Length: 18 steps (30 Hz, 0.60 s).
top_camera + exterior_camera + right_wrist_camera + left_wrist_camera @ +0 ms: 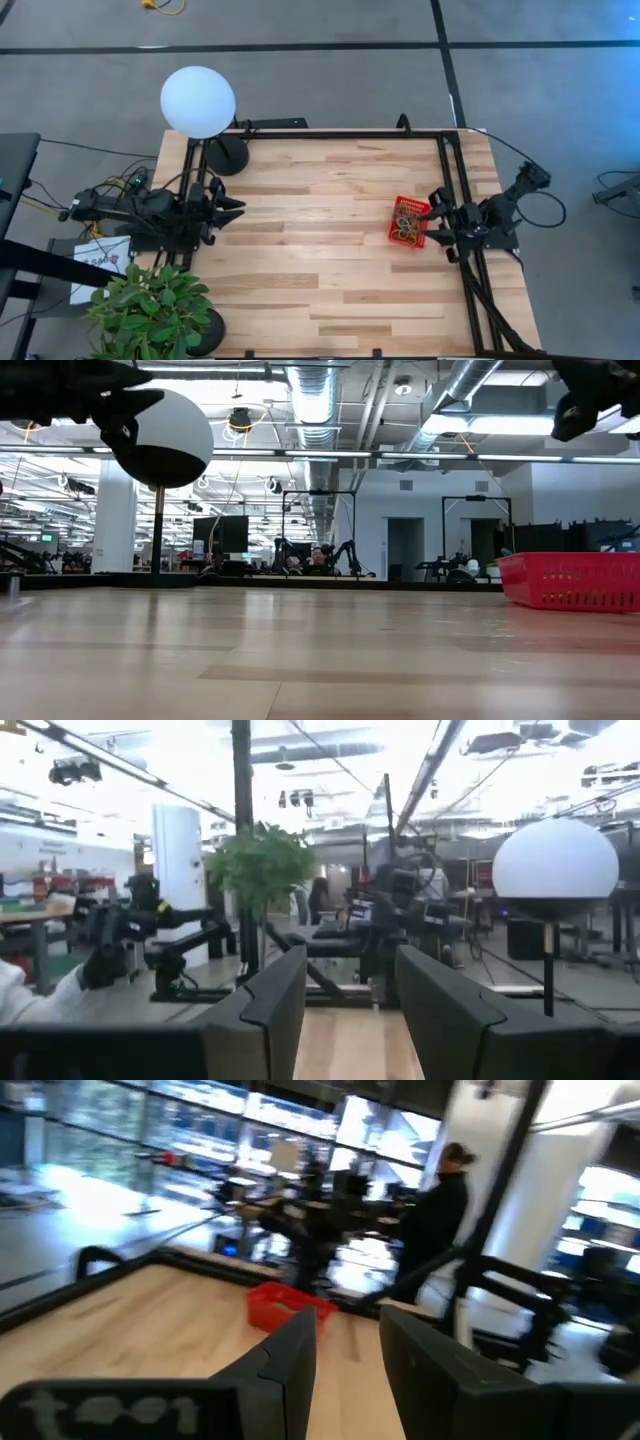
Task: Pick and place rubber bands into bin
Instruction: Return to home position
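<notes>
Rubber bands (407, 222) sit in the bin (410, 199) beside the open, empty right tool (436, 222); left tool (236, 213) likewise; none visible loose.

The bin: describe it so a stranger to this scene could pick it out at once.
On the light wooden table, look to the right side, beside the right tool. The bin is the small square open box there, holding coloured rubber bands; it alone is red.
</notes>
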Available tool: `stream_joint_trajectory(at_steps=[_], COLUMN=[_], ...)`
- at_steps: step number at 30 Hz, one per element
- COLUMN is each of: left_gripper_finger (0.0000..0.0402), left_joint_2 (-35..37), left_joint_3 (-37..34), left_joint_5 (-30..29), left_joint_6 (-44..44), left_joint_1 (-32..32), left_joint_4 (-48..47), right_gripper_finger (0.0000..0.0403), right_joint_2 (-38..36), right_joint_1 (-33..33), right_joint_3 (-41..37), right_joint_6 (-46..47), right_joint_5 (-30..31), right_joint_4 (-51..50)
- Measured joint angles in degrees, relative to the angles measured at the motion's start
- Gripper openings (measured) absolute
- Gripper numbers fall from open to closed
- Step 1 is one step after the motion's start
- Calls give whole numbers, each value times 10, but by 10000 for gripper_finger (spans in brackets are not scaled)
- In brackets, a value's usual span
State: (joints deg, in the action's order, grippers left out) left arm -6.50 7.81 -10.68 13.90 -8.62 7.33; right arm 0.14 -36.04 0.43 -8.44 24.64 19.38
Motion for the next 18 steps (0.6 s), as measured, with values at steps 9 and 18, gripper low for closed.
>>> stream_joint_trajectory(at_steps=[9,18], left_gripper_finger=[103,103], left_joint_2=[2,10], left_joint_3=[-33,-71], left_joint_5=[72,151], left_joint_6=[4,33], left_joint_1=[54,113], left_joint_4=[6,28], right_gripper_finger=[149,147], right_joint_2=[0,0], right_joint_1=[102,162], right_joint_3=[0,1], right_joint_6=[80,80], right_joint_5=[-62,-66], right_joint_4=[-84,-125])
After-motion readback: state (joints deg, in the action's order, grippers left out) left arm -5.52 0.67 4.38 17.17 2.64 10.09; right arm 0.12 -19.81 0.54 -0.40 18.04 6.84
